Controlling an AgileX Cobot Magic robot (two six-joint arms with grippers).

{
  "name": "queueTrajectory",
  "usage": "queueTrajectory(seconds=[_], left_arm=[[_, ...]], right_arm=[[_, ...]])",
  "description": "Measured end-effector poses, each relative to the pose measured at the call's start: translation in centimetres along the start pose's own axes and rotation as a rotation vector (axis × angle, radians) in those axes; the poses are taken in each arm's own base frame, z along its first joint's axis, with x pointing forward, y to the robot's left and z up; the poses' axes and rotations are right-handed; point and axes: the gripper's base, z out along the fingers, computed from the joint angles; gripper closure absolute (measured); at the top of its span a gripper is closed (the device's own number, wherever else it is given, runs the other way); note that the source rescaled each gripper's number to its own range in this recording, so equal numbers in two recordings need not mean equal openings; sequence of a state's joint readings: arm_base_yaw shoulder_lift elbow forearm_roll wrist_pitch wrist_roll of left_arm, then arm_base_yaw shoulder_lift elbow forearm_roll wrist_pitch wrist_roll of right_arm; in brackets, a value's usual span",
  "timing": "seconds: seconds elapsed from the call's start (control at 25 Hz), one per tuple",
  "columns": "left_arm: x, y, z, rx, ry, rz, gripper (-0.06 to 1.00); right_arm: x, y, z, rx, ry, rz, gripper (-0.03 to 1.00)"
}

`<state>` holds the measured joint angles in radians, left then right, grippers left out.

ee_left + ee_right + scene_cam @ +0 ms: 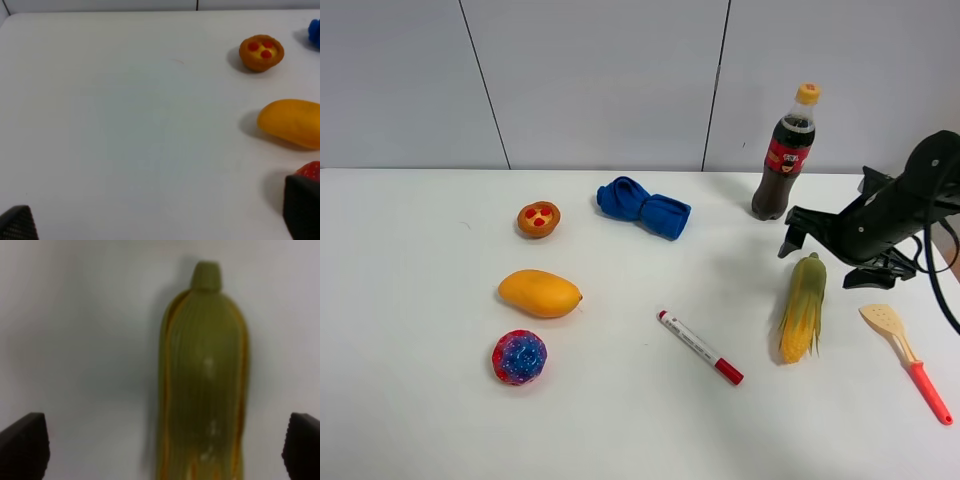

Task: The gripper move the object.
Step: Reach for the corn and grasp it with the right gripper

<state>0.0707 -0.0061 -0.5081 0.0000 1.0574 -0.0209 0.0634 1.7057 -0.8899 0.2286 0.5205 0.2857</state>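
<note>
The ear of corn (803, 308) lies on the white table (420, 420) at the right, green husk end towards the back, yellow kernels towards the front. My right gripper (820, 262) hovers open over the husk end. In the right wrist view the corn (205, 380) lies between the two wide-apart black fingertips (22, 442), and the gripper (165, 445) holds nothing. My left gripper (160, 220) is open and empty over bare table at the left and is out of the exterior high view.
A cola bottle (785, 150) stands behind the right gripper. A wooden spatula with a red handle (905, 360) lies right of the corn and a red marker (700, 347) left of it. A blue cloth (642, 207), egg tart (538, 219), mango (540, 293) and speckled ball (519, 357) lie further left.
</note>
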Motion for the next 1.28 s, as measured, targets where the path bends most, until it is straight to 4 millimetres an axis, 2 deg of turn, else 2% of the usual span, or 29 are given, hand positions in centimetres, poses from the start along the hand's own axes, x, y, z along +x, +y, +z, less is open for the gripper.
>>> queueTrajectory(seconds=[0.16, 0.88, 1.28], left_arm=[[0.0, 0.0, 0.0, 0.0, 0.0, 0.0, -0.06], [0.0, 0.0, 0.0, 0.0, 0.0, 0.0, -0.06], [0.0, 0.0, 0.0, 0.0, 0.0, 0.0, -0.06]], right_arm=[[0.7, 0.5, 1.3, 0.023, 0.073, 0.045, 0.08], [0.8, -0.1, 1.5, 0.09, 0.084, -0.029, 0.09], [1.1, -0.7, 4.3, 0.125, 0.14, -0.036, 0.1]])
